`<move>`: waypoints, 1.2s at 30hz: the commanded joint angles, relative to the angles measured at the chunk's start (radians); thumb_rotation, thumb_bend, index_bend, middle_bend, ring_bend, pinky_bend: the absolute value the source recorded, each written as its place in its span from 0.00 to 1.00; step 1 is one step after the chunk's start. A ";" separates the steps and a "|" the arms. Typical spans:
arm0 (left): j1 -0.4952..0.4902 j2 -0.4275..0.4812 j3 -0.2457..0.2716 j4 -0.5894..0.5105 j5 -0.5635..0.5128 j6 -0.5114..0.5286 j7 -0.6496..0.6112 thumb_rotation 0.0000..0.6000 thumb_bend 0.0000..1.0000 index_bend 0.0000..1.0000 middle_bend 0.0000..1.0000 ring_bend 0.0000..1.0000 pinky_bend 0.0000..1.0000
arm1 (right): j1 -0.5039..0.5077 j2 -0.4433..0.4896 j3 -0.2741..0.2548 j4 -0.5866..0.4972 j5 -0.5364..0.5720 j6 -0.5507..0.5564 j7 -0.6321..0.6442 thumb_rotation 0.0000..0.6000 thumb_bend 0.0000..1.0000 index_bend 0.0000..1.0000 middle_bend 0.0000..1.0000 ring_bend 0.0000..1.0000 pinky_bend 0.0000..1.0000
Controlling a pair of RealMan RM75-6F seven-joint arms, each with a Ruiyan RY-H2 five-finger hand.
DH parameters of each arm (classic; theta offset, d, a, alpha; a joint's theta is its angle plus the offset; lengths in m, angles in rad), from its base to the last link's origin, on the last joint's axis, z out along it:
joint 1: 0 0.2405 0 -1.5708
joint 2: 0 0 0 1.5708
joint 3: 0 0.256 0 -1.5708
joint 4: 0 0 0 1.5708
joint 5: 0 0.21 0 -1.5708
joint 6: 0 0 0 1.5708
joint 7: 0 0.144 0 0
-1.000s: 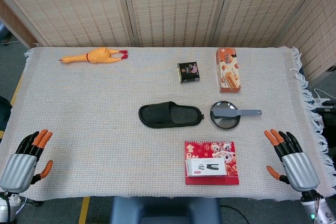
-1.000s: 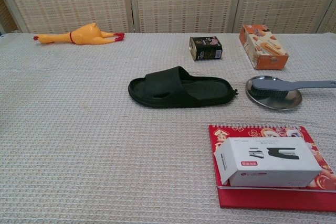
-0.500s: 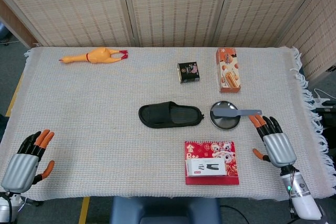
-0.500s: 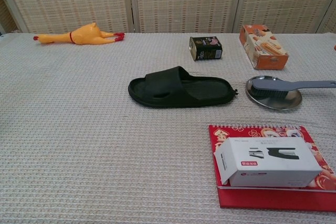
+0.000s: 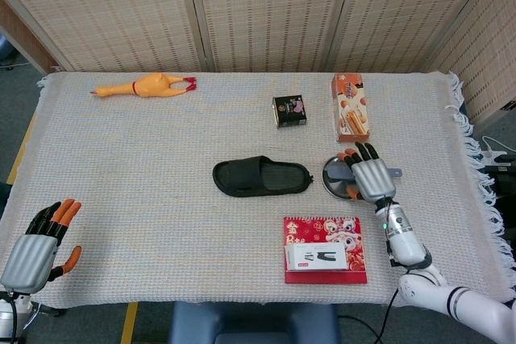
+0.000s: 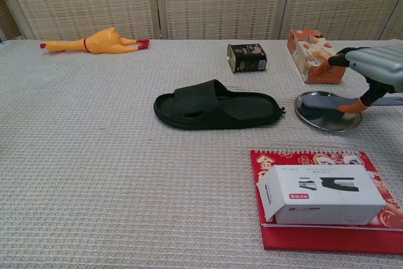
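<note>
The right robot hand (image 5: 369, 173) hovers over the grey brush (image 6: 352, 101) lying across the metal dish (image 6: 315, 117) on the surface, fingers spread, holding nothing — a reach, judging by posture. Next: lower and close around the handle. The left robot hand (image 5: 36, 243) sits open at the near edge.

A table (image 5: 161, 199) fills most of the head view, draped in a pale woven cloth (image 5: 121, 151) with a fringe (image 5: 484, 175) hanging off its right edge. Behind it stands a folding screen (image 5: 266, 10) of light woven reed panels set in pale wooden frames, closing off the back in both views. Grey floor (image 5: 16, 94) shows at the left, crossed by a yellow line (image 5: 22, 138). A dark chair seat (image 5: 254, 324) sits at the near edge. The light is even and soft
</note>
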 commanded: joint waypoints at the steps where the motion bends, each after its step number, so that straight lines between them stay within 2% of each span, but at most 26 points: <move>1: -0.001 0.000 -0.001 0.001 -0.003 -0.003 -0.001 1.00 0.42 0.00 0.00 0.00 0.10 | 0.023 -0.040 0.012 0.057 0.033 -0.012 -0.023 1.00 0.17 0.25 0.19 0.02 0.09; 8: -0.007 -0.001 -0.002 0.003 -0.015 -0.021 -0.002 1.00 0.42 0.00 0.00 0.00 0.10 | 0.055 -0.104 0.008 0.185 0.076 -0.043 -0.012 1.00 0.19 0.29 0.22 0.08 0.11; 16: -0.010 0.001 -0.004 0.006 -0.024 -0.030 -0.010 1.00 0.42 0.00 0.00 0.00 0.10 | 0.083 -0.159 0.003 0.267 0.096 -0.064 -0.003 1.00 0.19 0.32 0.24 0.09 0.12; 25: -0.011 0.004 -0.005 0.009 -0.027 -0.030 -0.022 1.00 0.42 0.00 0.00 0.00 0.10 | 0.090 -0.185 -0.012 0.303 0.090 -0.058 0.017 1.00 0.19 0.45 0.32 0.16 0.17; 36: -0.011 0.002 -0.005 0.010 -0.025 -0.027 -0.020 1.00 0.42 0.00 0.00 0.00 0.10 | 0.091 -0.182 -0.017 0.308 0.085 -0.044 0.035 1.00 0.19 0.51 0.36 0.19 0.24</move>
